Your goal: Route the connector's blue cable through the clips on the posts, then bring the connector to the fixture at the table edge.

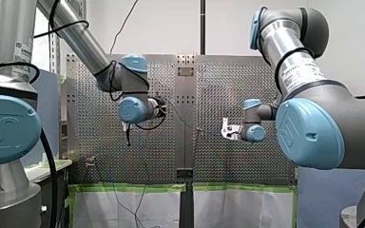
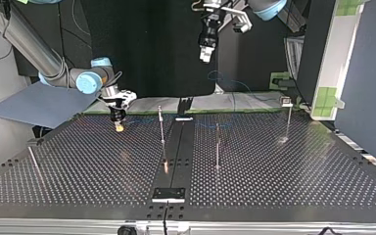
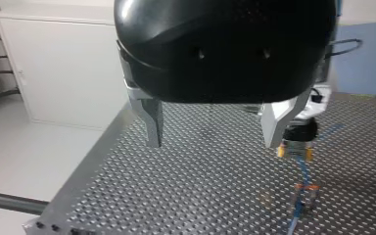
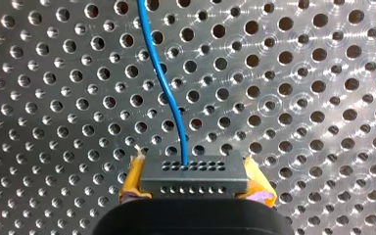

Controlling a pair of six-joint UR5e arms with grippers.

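My right gripper point(image 4: 193, 182) was closed on the connector point(image 4: 193, 170), with the yellow pads point(image 4: 133, 183) pressing its two short ends. The blue cable point(image 4: 168, 93) left the connector's face and ran away ahead of the gripper, slack, over the perforated table point(image 4: 298, 98). In the top view this gripper sat low over the table at about 10 o'clock, apart from the nearest post.

My left gripper point(image 3: 214, 134) was wide open, metal fingers point(image 3: 152, 122) holding nothing, and raised well above the table. The top view placed it at about 12 o'clock.

Four thin posts were noted in the top view: one near centre point(image 2: 161, 127), one at its 4 o'clock point(image 2: 218, 144), one out at 2 o'clock point(image 2: 289, 117), and one out at 9 o'clock. The cable was too faint there to trace, but the left wrist view showed it running through a clip on a post. A dark plate point(image 2: 169, 194) at 6 o'clock on the table edge was taken to be a bracket joining the table panels, not the fixture. Nothing was on it.

Judgement: the connector pick-up was done. Routing through the clips appeared to be under way, with the delivery to the fixture left after it.
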